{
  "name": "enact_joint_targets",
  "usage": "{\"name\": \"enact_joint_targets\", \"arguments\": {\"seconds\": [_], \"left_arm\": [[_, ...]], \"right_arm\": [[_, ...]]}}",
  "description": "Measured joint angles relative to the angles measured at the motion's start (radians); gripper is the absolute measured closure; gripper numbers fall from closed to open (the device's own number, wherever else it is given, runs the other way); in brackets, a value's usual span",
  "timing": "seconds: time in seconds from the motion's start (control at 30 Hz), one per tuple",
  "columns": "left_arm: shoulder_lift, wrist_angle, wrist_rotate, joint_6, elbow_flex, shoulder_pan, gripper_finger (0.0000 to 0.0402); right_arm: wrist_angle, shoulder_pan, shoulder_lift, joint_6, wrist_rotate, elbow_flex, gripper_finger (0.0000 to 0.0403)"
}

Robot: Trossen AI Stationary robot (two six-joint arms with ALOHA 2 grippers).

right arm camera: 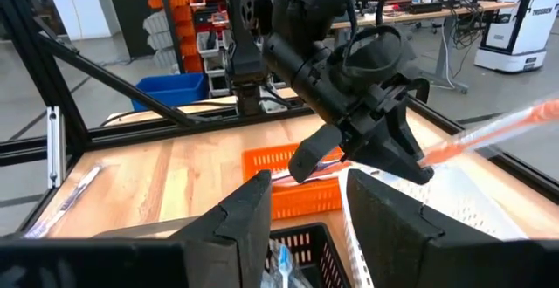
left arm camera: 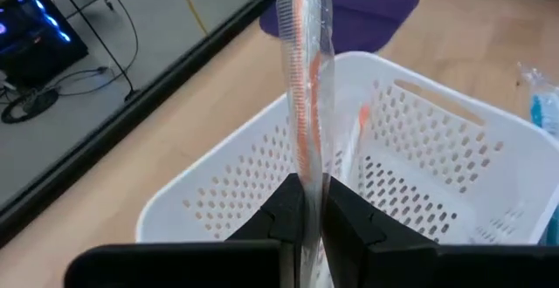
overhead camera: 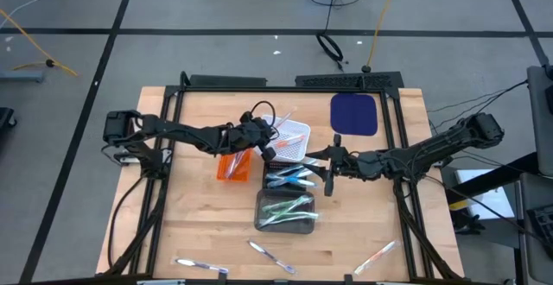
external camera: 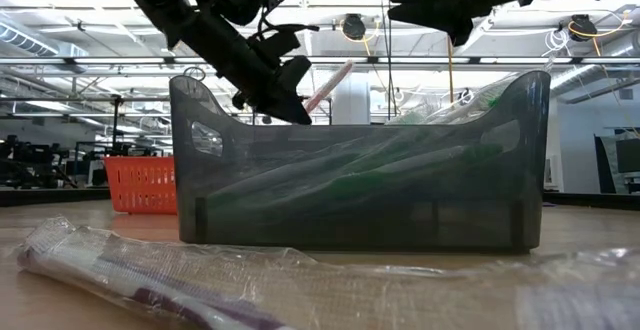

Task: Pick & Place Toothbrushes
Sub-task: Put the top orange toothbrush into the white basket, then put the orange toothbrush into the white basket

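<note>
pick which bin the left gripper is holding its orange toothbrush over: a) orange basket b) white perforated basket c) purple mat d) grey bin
b: the left wrist view shows the left gripper clamped on a wrapped orange toothbrush directly above the white perforated basket, not the orange basket.

Four containers on wooden surface (overhead camera: 199, 224): one white perforated plastic basket (overhead camera: 292, 142), one orange mesh plastic basket (overhead camera: 233, 166), one dark open bin (overhead camera: 291, 178) with blue-accented wrapped toothbrushes, one grey translucent plastic bin (overhead camera: 284, 213) with green ones; contents too bunched to count. Three wrapped toothbrushes (overhead camera: 200, 266) lay loose along near edge. One orange-accented wrapped toothbrush (left arm camera: 306, 78) pinched in left end effector (left arm camera: 312, 202). One dark blue square mat (overhead camera: 354, 114). Two end effectors.
</note>
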Motion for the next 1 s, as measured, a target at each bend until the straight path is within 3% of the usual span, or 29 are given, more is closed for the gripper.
{"name": "enact_joint_targets", "arguments": {"seconds": [0.13, 0.47, 0.67, 0.77, 1.0], "left_arm": [[0.018, 0.016, 0.012, -0.003, 0.0, 0.0, 0.0361], [0.019, 0.024, 0.005, -0.018, 0.0, 0.001, 0.0238], [0.019, 0.02, 0.005, -0.021, 0.0, 0.001, 0.0207], [0.01, -0.005, 0.028, -0.021, 0.0, -0.003, 0.0204], [-0.01, -0.019, 0.116, -0.02, 0.001, -0.041, 0.0203]], "right_arm": [[0.0, 0.0, 0.0, 0.0, 0.0, 0.0, 0.026], [-0.004, 0.0, 0.0, 0.0, 0.0, 0.0, 0.026], [-0.013, 0.0, 0.0, 0.0, -0.011, 0.0, 0.0263], [-0.031, 0.0, 0.0, 0.009, -0.096, 0.0, 0.0262], [-0.179, 0.039, 0.0, 0.118, -0.402, 0.0, 0.0268]]}}
